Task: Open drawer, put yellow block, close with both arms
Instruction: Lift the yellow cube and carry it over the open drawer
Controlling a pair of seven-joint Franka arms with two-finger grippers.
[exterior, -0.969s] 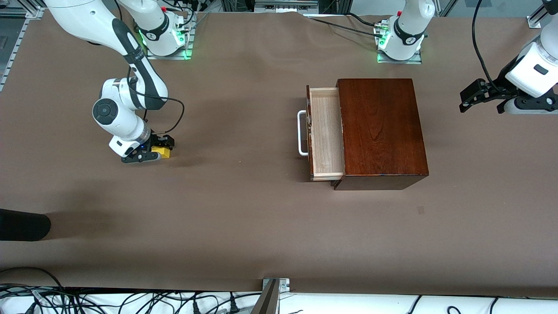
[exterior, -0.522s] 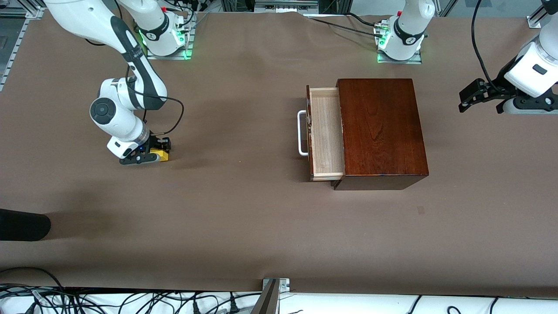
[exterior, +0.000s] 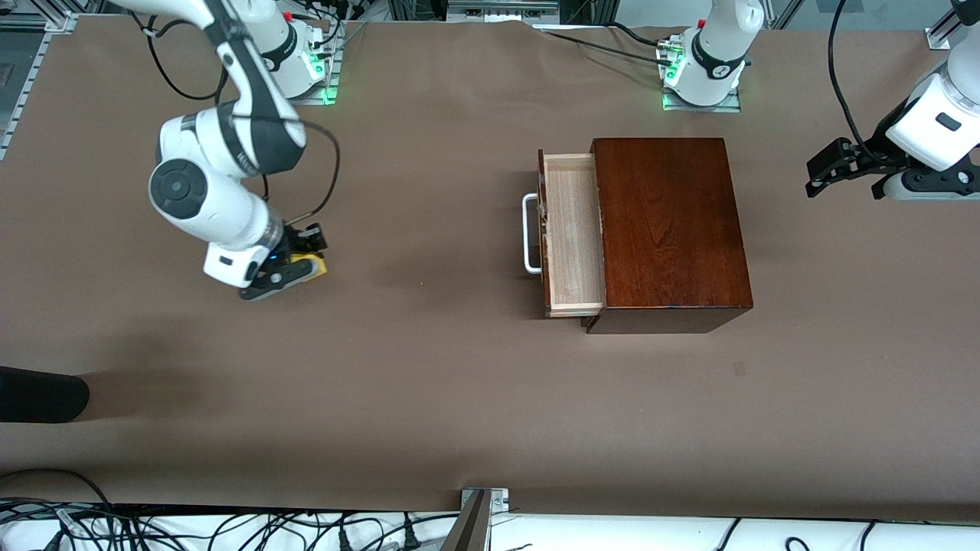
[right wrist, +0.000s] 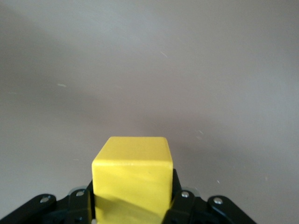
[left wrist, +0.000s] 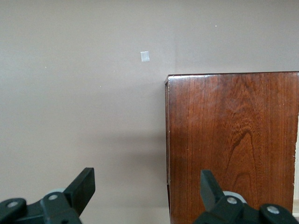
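My right gripper (exterior: 300,260) is shut on the yellow block (exterior: 315,265) and holds it well above the table at the right arm's end; the right wrist view shows the cube (right wrist: 132,179) clamped between both fingers. The drawer (exterior: 570,233) of the dark reddish-brown wooden box (exterior: 666,229) stands pulled out, its pale wood inside bare, its white handle (exterior: 528,233) toward the right arm. My left gripper (exterior: 831,168) hangs open at the left arm's end of the table, apart from the box. In the left wrist view the box top (left wrist: 233,140) lies below the spread fingers (left wrist: 84,186).
A black rounded object (exterior: 42,394) juts in at the table's edge near the front camera, at the right arm's end. A small pale mark (exterior: 739,369) lies on the brown table cover nearer the camera than the box.
The right gripper closed on the yellow block, then lifted it off the table and shifted slightly toward the drawer. The left arm has barely moved.
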